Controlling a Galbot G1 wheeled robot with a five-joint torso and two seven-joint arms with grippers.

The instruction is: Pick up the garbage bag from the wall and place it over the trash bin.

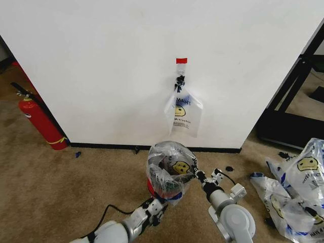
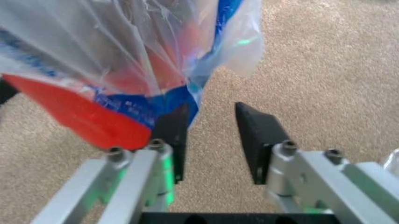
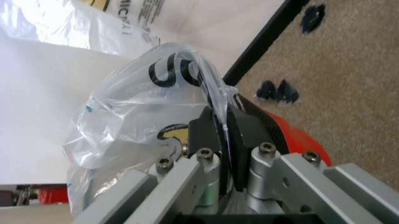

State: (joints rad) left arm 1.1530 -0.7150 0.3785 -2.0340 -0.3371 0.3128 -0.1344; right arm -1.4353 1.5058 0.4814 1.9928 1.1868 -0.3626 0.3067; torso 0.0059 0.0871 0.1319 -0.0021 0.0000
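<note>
Right claw [image 3: 223,128] pinches garbage bag [image 3: 137,112] over trash bin [image 1: 169,188].

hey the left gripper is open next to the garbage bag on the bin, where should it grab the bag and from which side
Probably the bunched film of the garbage bag at the near left of the trash bin's top, approached from above. The left gripper sits open just beside the blue-printed fold, so a short advance would put thin film between its fingers. The right gripper already pinches the opposite rim.
</note>
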